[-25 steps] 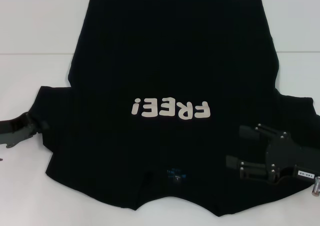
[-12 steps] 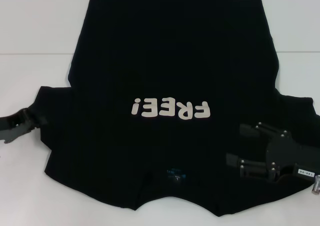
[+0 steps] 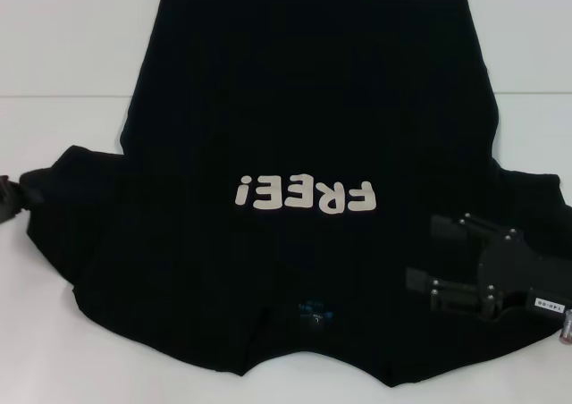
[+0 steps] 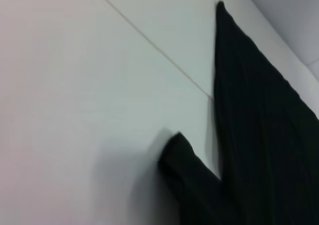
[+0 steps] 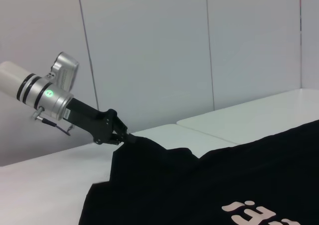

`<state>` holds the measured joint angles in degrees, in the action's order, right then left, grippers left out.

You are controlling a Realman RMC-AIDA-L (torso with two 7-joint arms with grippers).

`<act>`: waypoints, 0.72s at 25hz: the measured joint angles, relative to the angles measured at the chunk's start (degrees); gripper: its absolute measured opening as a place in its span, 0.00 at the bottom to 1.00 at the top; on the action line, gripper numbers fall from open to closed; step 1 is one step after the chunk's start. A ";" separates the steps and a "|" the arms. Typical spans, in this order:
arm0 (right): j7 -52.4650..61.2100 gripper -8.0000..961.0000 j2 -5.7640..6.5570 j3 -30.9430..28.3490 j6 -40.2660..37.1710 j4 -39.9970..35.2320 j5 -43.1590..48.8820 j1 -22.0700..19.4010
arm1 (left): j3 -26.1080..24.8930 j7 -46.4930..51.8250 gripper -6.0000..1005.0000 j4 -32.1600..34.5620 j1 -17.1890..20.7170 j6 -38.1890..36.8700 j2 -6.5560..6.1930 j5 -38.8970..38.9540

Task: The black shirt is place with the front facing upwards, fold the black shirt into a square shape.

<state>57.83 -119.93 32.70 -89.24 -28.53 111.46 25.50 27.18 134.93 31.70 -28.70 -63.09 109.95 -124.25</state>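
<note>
where left gripper pinches black shirt sleeve.

Shirt: I see it spread flat on the table, lettering up.
Left gripper: at the sleeve tip, mostly out of frame.
Right gripper: over the other sleeve, fingers apart, cloth beneath them.

left gripper is way out at the left edge, fingers pinched shut on the black shirt sleeve tip. right gripper sits near right, jaws spread, fingers pointing left over the cloth.
</note>
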 joint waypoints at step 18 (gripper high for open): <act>0.00 0.91 -0.04 0.00 -0.32 0.32 -0.13 -0.16 | -0.42 0.16 0.04 2.95 -3.02 -3.95 -0.75 0.02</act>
<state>57.83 -119.97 32.70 -89.56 -28.21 111.33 25.34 26.76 135.09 34.65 -31.73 -67.04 109.20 -124.23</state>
